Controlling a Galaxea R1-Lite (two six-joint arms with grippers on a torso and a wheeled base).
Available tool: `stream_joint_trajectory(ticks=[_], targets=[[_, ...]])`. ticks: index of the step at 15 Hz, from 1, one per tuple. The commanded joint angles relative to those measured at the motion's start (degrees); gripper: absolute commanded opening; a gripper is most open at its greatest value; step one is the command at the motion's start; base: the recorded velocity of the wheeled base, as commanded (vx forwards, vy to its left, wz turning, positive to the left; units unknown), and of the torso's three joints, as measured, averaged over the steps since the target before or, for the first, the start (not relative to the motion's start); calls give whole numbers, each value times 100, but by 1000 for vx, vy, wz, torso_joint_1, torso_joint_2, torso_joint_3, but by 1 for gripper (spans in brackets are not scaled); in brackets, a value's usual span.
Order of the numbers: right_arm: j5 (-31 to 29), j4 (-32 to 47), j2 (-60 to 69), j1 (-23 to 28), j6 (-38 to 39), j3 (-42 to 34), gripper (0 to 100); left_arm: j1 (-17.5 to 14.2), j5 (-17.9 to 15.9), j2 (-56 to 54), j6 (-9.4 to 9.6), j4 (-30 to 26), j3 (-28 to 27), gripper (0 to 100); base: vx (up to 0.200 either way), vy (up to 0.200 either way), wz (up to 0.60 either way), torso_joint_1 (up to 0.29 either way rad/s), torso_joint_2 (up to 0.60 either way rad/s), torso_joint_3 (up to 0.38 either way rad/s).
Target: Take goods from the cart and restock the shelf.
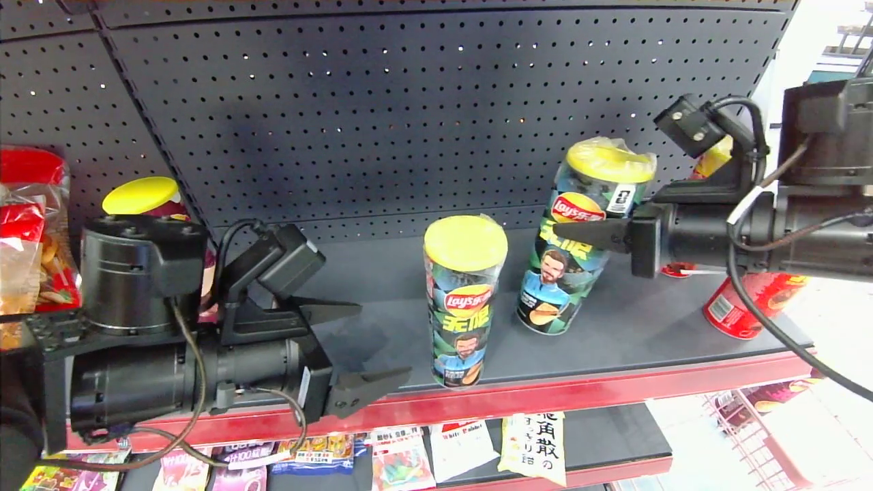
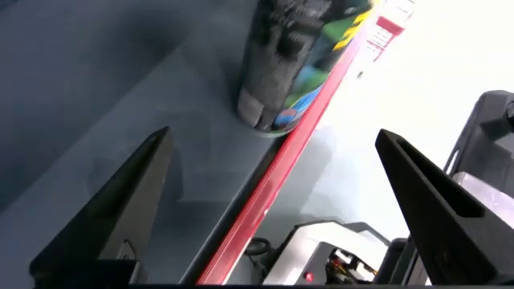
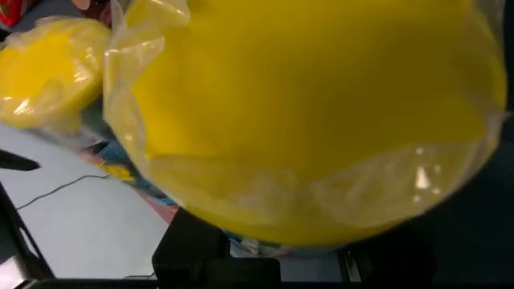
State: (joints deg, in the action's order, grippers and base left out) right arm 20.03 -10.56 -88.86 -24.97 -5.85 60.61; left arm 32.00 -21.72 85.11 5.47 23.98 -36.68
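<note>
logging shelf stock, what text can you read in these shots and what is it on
front can: red oval brand logo above yellow characters, not quoted here
tilted can: same logo; white sticker too small
packet under the shelf: black characters, too small to be sure
red can: print too small

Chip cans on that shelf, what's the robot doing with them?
The robot is restocking the shelf with chip cans. Its right gripper grips the tilted chip can near the top, and the can's base looks to be up off the shelf board. The upright chip can stands apart from it, close to the shelf's red front edge. The left gripper is open and empty, hovering beside that upright can at the front edge.
</note>
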Motion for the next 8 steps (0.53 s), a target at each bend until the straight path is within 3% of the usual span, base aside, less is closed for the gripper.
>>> stream_joint_trajectory(ticks=[1, 4, 8], targets=[[10, -34, -659, -8, -30, 399, 0, -229, 10, -390, -2, 2, 196, 100, 0, 0, 0, 0, 0, 0], [317, -34, -1266, -52, -399, 1076, 0, -642, -51, -742, -29, 2, 487, 100, 0, 0, 0, 0, 0, 0], [335, -34, -1775, -272, -434, 1594, 0, -739, -60, -1032, -169, -7, 583, 100, 0, 0, 0, 0, 0, 0]])
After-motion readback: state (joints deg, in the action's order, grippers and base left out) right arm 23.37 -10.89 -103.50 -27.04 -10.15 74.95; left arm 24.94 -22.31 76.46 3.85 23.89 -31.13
